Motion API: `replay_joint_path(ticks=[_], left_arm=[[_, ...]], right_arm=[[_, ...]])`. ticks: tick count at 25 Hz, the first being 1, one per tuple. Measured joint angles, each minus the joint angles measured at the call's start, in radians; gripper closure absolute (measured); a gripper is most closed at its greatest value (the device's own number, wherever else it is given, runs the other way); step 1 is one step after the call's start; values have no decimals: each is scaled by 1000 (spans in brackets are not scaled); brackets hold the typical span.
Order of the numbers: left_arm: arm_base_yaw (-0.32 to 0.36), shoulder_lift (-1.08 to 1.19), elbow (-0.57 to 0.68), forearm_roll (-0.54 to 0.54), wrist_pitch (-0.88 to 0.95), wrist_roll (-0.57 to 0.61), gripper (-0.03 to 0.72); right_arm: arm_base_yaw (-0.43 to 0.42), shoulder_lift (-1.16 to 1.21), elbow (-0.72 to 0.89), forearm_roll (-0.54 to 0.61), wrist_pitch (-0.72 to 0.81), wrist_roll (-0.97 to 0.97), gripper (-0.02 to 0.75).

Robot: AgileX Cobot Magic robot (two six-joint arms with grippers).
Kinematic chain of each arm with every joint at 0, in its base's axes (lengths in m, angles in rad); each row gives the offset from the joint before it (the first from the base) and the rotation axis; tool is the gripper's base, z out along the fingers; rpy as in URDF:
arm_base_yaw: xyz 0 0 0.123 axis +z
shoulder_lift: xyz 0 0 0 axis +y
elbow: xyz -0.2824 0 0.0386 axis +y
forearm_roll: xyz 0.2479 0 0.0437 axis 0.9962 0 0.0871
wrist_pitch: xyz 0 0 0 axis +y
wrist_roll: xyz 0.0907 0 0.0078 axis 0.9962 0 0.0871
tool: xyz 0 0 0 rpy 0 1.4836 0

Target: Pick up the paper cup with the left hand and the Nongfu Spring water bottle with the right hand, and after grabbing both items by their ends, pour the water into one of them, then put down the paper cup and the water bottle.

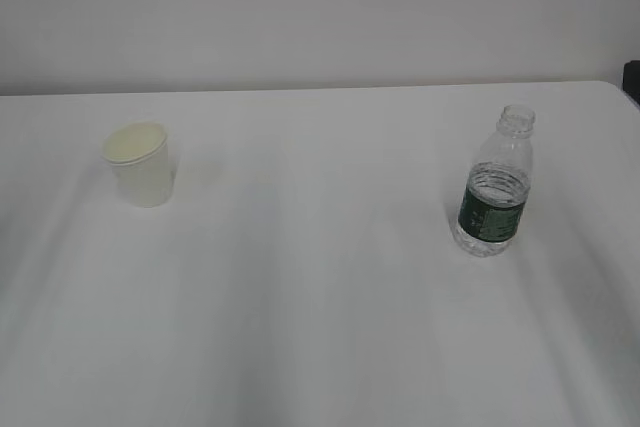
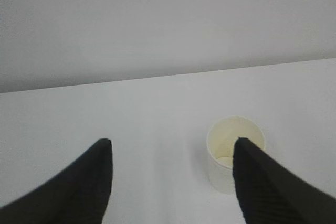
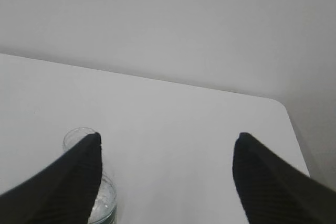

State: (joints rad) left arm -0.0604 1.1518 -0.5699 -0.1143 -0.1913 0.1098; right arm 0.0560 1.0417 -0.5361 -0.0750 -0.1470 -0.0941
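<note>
**Both grippers standing open, cup and bottle not yet taken**

I am looking along the left gripper (image 2: pixel 173 150) first: its two dark fingers (image 2: pixel 89 182) are standing wide apart with nothing between them. The paper cup (image 2: pixel 231 156) is sitting upright on the table (image 2: pixel 131 119) just beyond the tips, off centre, partly hidden behind the right-hand finger instead of lying in the gap. I am judging that I need to shift sideways before closing.

The right gripper (image 3: pixel 168 145) is likewise gaping, holding nothing. The water bottle (image 3: pixel 97 198) is standing below and behind its left-hand finger, outside the gap, its capless mouth peeking over the fingertip.

From the outside camera, the cup (image 1: pixel 143 164) and the bottle (image 1: pixel 495 197) are standing well apart, only a bit of the right arm showing in that view.

I am expecting the cup to be very light and thin-walled, crushing easily, so I am planning a gentle hold on its side wall. The bottle is holding water (image 1: pixel 487 237) in its lower part; I am expecting thin, smooth plastic that gives under pressure. With no cap, squeezing could spill, so I am favouring the ribbed lower body around the label.
</note>
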Motion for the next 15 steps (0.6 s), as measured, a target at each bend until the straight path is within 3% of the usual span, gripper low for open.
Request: replay_joint_path(ticks=[11, 15], left_arm=[[-21, 50, 17, 2, -74, 0, 175], [-21, 52, 64, 2, -120, 0, 175]], right_arm=[[0, 73, 0, -4, -70, 7, 148], [0, 95, 29, -69, -149, 73, 148]])
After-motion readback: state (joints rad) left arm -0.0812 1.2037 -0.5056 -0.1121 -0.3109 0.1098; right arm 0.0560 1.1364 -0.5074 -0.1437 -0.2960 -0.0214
